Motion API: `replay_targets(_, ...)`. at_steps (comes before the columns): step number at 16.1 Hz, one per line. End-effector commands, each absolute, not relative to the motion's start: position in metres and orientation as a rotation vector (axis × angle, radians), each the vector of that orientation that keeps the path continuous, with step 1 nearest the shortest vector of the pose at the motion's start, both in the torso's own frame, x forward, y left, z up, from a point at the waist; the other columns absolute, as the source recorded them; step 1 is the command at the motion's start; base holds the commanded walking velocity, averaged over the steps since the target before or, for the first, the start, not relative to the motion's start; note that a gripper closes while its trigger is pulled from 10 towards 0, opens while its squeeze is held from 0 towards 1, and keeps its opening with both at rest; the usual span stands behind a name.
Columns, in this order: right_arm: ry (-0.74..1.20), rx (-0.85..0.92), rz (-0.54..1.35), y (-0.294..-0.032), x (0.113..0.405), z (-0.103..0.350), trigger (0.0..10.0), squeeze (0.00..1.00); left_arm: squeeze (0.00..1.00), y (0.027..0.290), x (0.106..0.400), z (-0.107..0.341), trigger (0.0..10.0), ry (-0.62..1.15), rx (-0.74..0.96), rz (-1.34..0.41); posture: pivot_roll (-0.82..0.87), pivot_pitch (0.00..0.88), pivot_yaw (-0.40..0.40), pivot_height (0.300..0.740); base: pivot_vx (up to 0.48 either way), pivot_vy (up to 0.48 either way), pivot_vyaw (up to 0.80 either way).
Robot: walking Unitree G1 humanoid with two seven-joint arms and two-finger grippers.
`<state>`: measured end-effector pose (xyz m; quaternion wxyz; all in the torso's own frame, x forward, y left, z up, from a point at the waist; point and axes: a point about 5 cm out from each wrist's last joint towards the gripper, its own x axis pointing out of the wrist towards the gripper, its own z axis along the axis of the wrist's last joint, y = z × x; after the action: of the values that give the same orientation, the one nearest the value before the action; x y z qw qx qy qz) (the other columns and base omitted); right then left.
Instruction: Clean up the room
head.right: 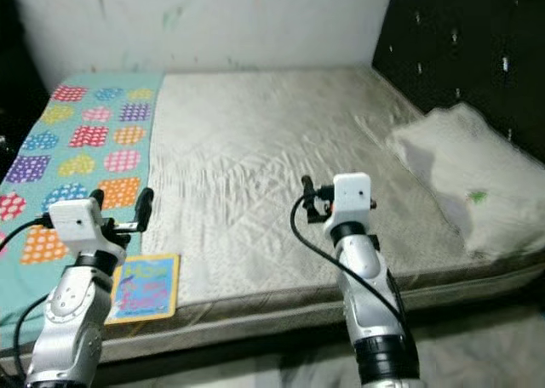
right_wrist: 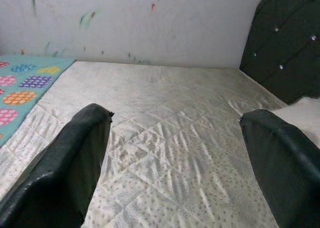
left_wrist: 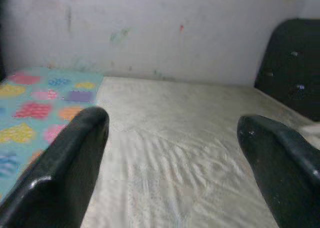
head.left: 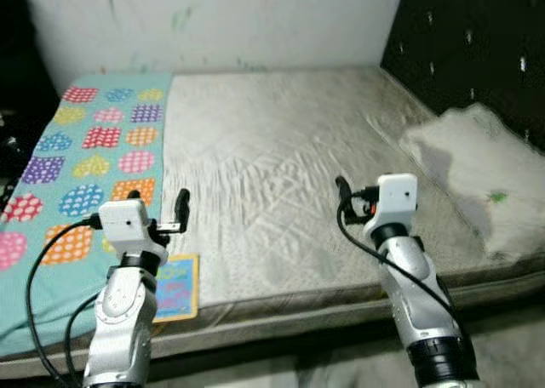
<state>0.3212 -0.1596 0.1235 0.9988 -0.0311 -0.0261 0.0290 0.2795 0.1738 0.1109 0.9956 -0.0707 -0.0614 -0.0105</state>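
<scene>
A small picture book (head.left: pixel 176 288) with a blue and yellow cover lies flat at the front edge of the bed, where the teal blanket (head.left: pixel 94 150) with colourful hearts meets the bare quilted mattress (head.left: pixel 272 150). My left gripper (head.left: pixel 157 211) hovers open high above and short of the book, holding nothing. My right gripper (head.left: pixel 368 194) is raised over the front middle of the mattress, open and holding nothing. In both wrist views the black fingers (left_wrist: pixel 65 168) (right_wrist: pixel 70 163) stand wide apart, with only bedding between them.
A white pillow (head.left: pixel 477 171) lies on the right side of the bed, against a dark tufted headboard (head.left: pixel 477 39). A marked white wall (head.left: pixel 221 18) runs behind the bed. The bed's front edge (head.left: pixel 298 307) is just below my arms.
</scene>
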Motion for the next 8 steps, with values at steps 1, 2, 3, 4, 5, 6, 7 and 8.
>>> replay_targets(1, -0.047, -0.053, 0.051, -0.1608, 0.3216, 0.1233, 10.0, 0.00, 0.00, 0.1739, 0.2787, 0.1103, 10.0, -0.115, -0.121, -0.023, -0.04, 0.000, -0.018, 0.740, 0.000, 0.480, 0.00)
replay_targets(2, -0.047, -0.053, 0.052, -0.1603, 0.3218, 0.1233, 10.0, 0.00, 0.00, 0.1743, 0.2786, 0.1102, 10.0, -0.114, -0.120, -0.021, -0.04, 0.000, -0.017, 0.740, 0.000, 0.480, 0.00)
replay_targets(3, -0.046, -0.053, 0.054, -0.1600, 0.3218, 0.1232, 10.0, 0.00, 0.00, 0.1745, 0.2786, 0.1101, 10.0, -0.114, -0.121, -0.021, -0.04, 0.000, -0.017, 0.740, 0.000, 0.480, 0.00)
replay_targets(4, -0.045, -0.054, 0.056, -0.1598, 0.3217, 0.1230, 10.0, 0.00, 0.00, 0.1743, 0.2787, 0.1106, 10.0, -0.119, -0.128, -0.024, -0.04, 0.000, -0.017, 0.740, 0.000, 0.480, 0.00)
replay_targets(5, -0.043, -0.055, 0.060, -0.1596, 0.3216, 0.1223, 10.0, 0.00, 0.00, 0.1742, 0.2788, 0.1103, 10.0, -0.117, -0.135, -0.023, -0.04, 0.000, -0.017, 0.740, 0.000, 0.401, 0.00)
replay_targets(6, -0.038, -0.059, 0.070, -0.1589, 0.3212, 0.1215, 10.0, 0.00, 0.00, 0.1732, 0.2786, 0.1118, 10.0, -0.132, -0.139, -0.041, -0.04, 0.000, -0.017, 0.740, 0.000, 0.000, 0.00)
replay_targets(7, -0.037, -0.060, 0.073, -0.1587, 0.3211, 0.1213, 10.0, 0.00, 0.00, 0.1729, 0.2783, 0.1119, 10.0, -0.130, -0.134, -0.046, -0.04, 0.000, -0.017, 0.740, 0.000, 0.000, 0.00)
replay_targets(8, -0.037, -0.060, 0.076, -0.1583, 0.3212, 0.1211, 10.0, 0.00, 0.00, 0.1725, 0.2780, 0.1123, 10.0, -0.130, -0.134, -0.054, -0.04, 0.000, -0.016, 0.740, 0.000, 0.000, 0.00)
